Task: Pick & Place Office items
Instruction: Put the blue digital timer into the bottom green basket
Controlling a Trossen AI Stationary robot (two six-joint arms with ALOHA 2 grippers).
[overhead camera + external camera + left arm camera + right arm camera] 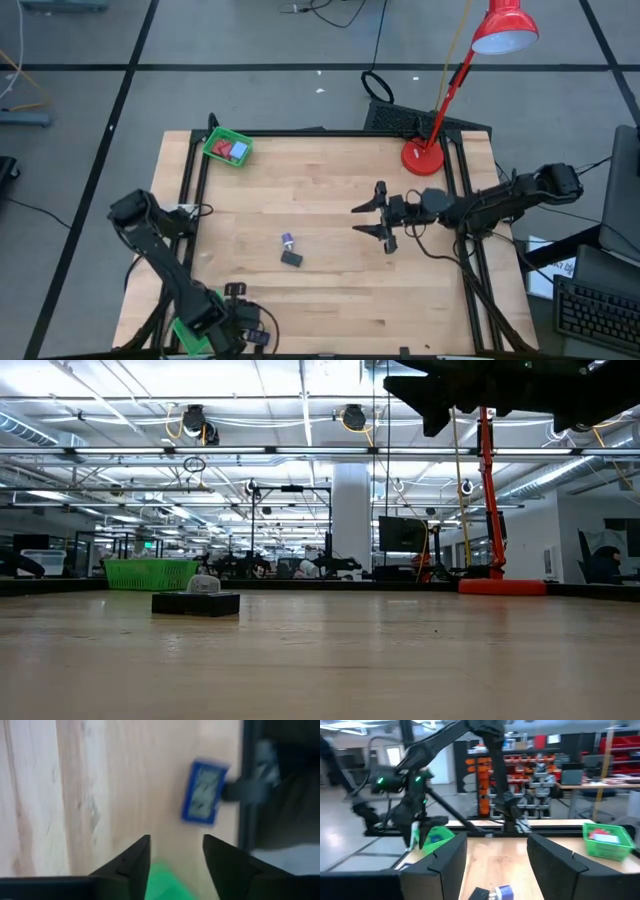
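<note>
Red and light-blue pieces point(234, 150) already lie in the far green tray point(215, 146). Black rectangle point(291, 258) and small blue bit point(287, 240) remain mid-desk point(330, 190), unpicked. Right pincer point(378, 217) hovers nearby, fingers apart, empty. Left pincer point(174, 857) apart over the near tray point(187, 335).

From above, my left gripper point(245, 335) sits at the table's near edge, partly cut by the frame, and it covers most of the green tray point(188, 335) beneath it; that tray's contents I cannot see. In the left wrist view a blue-rimmed item point(202, 792) is smeared by blur; I cannot name it. The small purple-and-white piece point(287, 240) beside the black rectangle point(292, 258) is too tiny to identify; in the low view it is a pale lump half hidden behind that rectangle. The far tray point(226, 148) holds red and blue bits, too small to tell apart.
</note>
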